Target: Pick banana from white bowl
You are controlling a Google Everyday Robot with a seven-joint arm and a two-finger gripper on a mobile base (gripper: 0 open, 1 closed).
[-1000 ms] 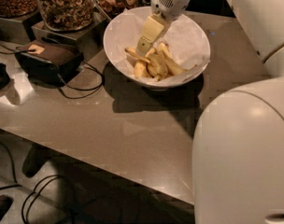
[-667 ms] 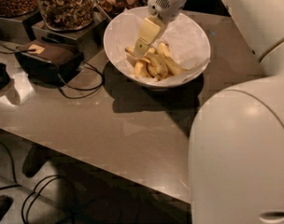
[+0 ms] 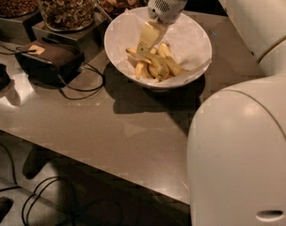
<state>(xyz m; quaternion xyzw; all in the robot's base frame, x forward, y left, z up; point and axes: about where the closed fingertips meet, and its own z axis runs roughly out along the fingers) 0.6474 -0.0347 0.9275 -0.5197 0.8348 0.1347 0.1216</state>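
Observation:
The white bowl [image 3: 194,36], lined with crinkled white paper, stands at the back middle of the brown table. Several yellow bananas lie piled in its lower half. The longest curved banana [image 3: 158,67] runs from the left of the pile toward the middle. My gripper [image 3: 144,50] reaches down from the top into the bowl. Its yellowish tip rests at the left end of the pile, on or just above that banana. Part of the banana is hidden under the tip.
Glass jars of nuts [image 3: 67,4] stand on dark bases at the back left. A dark box [image 3: 51,55] with black cables lies left of the bowl. My white arm body [image 3: 242,149] fills the right foreground. The table edge [image 3: 86,149] runs diagonally at the front.
My gripper has shifted slightly left and down onto the left end of the banana pile. The white arm body has moved a little left. The bananas have not visibly moved.

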